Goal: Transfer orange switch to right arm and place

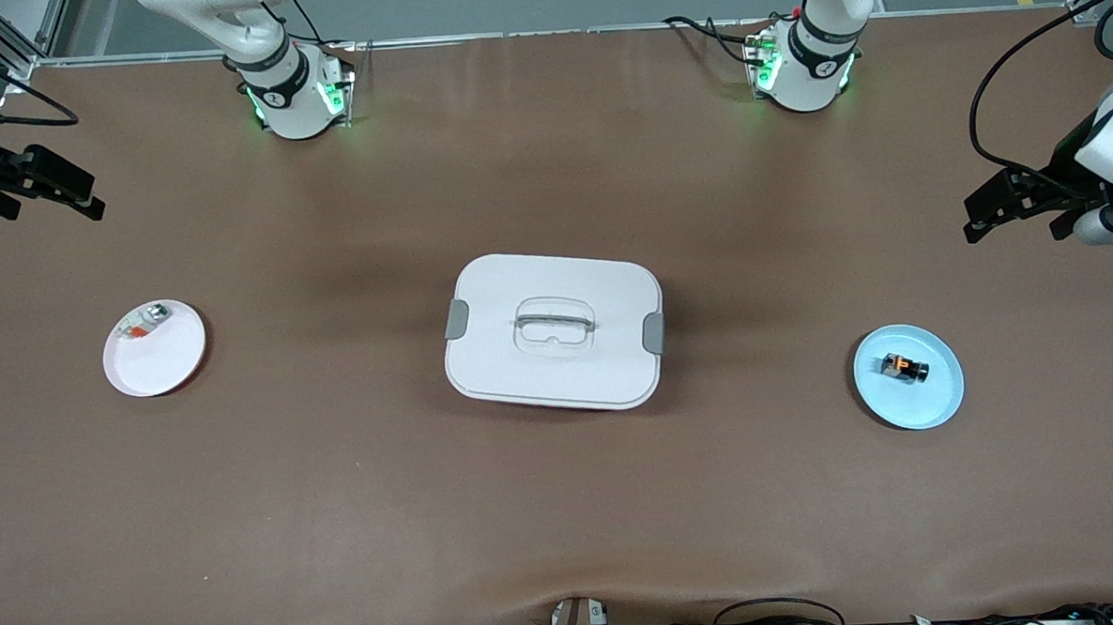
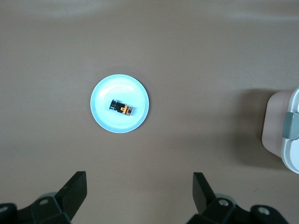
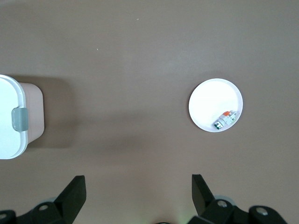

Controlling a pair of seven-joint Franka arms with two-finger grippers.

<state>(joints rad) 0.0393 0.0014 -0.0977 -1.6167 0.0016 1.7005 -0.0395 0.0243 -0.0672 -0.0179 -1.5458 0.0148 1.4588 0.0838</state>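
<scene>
- Over the bare bench at the left arm's end: left tool (image 1: 1008, 210), fingers (image 2: 74, 189) spread wide, nothing between them, hanging clear of everything.
- Under that tool's wrist camera: light blue plate (image 2: 140, 100), orange switch (image 2: 121, 107) lying on its side at the plate's middle.
- Same switch in the front view: orange switch (image 1: 904, 367) on the light blue plate (image 1: 936, 404), black body, orange middle, silvery end pointing toward the right arm's end of the bench.
- Blue plate nearer to the front camera than the left tool, well apart from it.
- Over the bench edge at the right arm's end: right tool (image 1: 53, 189), fingers (image 3: 74, 191) spread wide, empty, waiting.
- Seen from the right wrist: white plate (image 3: 205, 100) with a small clear-silver part (image 3: 223, 119) with a red-orange piece, close to the rim.
- Front view again: white plate (image 1: 169, 362) toward the right arm's end, small part (image 1: 142, 324) at the rim edge farther from the front camera.
- Mid-bench, between the two plates: white lidded box (image 1: 554, 331), grey clips on both short ends, recessed handle in the lid, lid on.
- Box corner showing in both wrist views, well apart from either plate.
- Brown bench (image 1: 565, 519) under everything, both arm bases along its edge farthest from the front camera.
</scene>
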